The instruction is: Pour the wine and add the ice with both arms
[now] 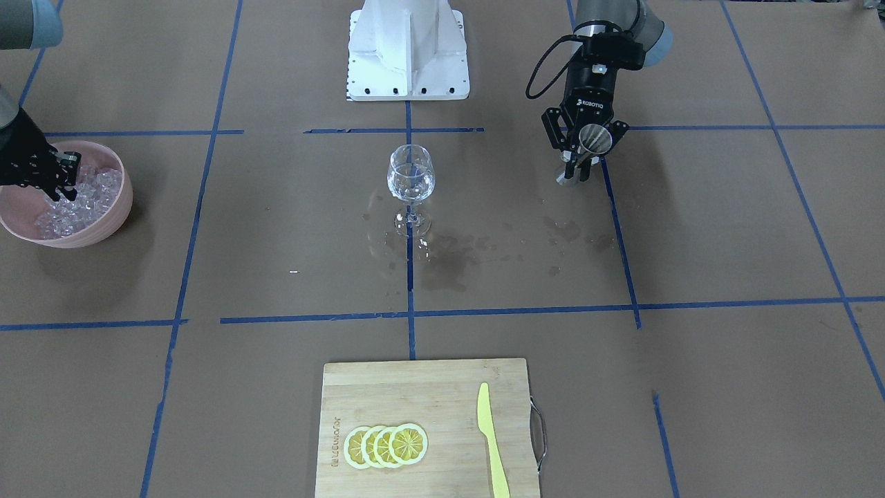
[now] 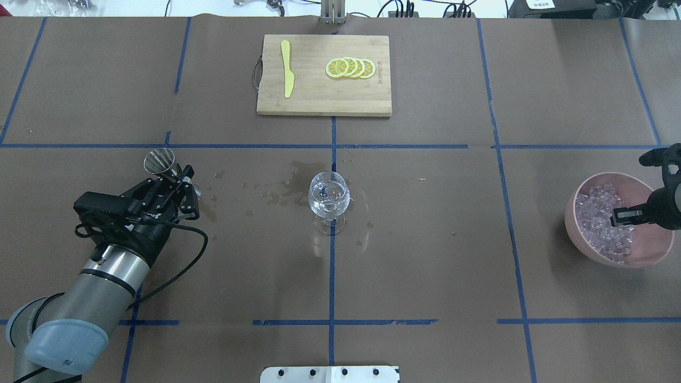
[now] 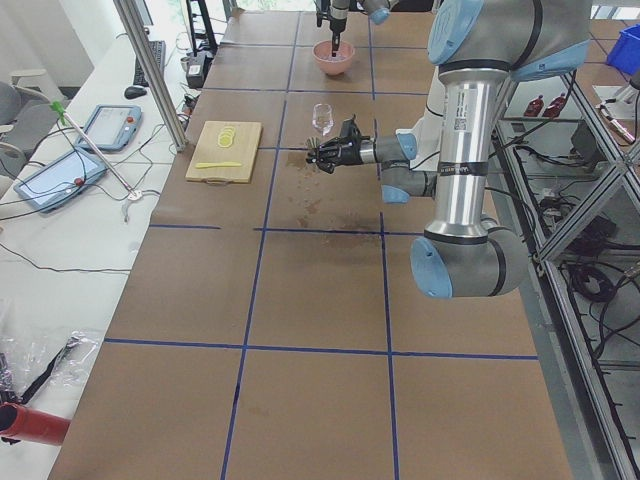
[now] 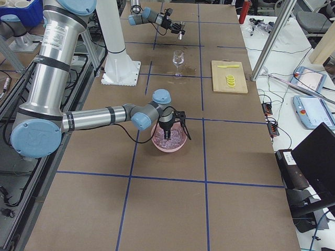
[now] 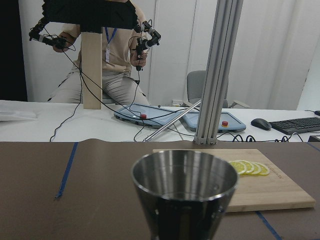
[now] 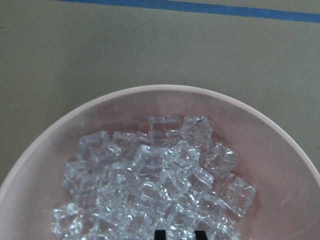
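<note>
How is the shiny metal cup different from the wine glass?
The metal cup is grey and you cannot see through it; the wine glass is clear. The cup is clamped in the left gripper; the glass stands alone on the table. Both have round open mouths.

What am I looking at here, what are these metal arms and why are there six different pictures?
These are two robot arms at a table, filmed at once from above, from across, from both table ends, and from a small camera on each wrist. The left claw grips a metal measuring cup. The right claw dips into a pink bowl of ice cubes. Between them stands a wine glass amid wet patches; farther off lies a cutting board with lemon slices and a yellow knife.
</note>
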`<action>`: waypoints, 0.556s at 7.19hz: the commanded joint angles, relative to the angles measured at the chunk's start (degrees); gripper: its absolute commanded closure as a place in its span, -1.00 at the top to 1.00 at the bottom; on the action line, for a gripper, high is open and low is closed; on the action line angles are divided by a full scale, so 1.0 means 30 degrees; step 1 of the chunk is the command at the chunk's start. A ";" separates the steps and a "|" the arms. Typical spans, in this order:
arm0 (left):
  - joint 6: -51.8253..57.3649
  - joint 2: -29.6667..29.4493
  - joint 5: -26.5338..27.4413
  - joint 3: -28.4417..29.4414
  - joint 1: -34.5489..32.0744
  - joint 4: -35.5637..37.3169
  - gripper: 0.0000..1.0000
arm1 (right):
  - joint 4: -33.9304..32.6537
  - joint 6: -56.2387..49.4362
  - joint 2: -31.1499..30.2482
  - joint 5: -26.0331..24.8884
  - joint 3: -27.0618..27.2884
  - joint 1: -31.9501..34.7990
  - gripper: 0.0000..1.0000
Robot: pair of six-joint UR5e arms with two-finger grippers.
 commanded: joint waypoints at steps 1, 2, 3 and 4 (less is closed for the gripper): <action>-0.0004 0.0089 -0.0169 0.0000 0.0000 0.0000 -1.00 | -0.0136 -0.0005 -0.0157 0.0173 0.0912 0.0117 -1.00; -0.1455 0.0147 -0.0953 0.0029 -0.0029 0.0000 -1.00 | -0.0166 0.0053 -0.0215 0.0144 0.1437 0.0118 -1.00; -0.2571 0.0931 -0.1570 0.0029 -0.0030 0.0029 -1.00 | -0.0195 0.0082 -0.0245 0.0173 0.1907 0.0176 -1.00; -0.2844 0.1693 -0.1576 0.0000 -0.0030 0.0001 -1.00 | -0.0224 0.0111 -0.0216 0.0202 0.2259 0.0234 -1.00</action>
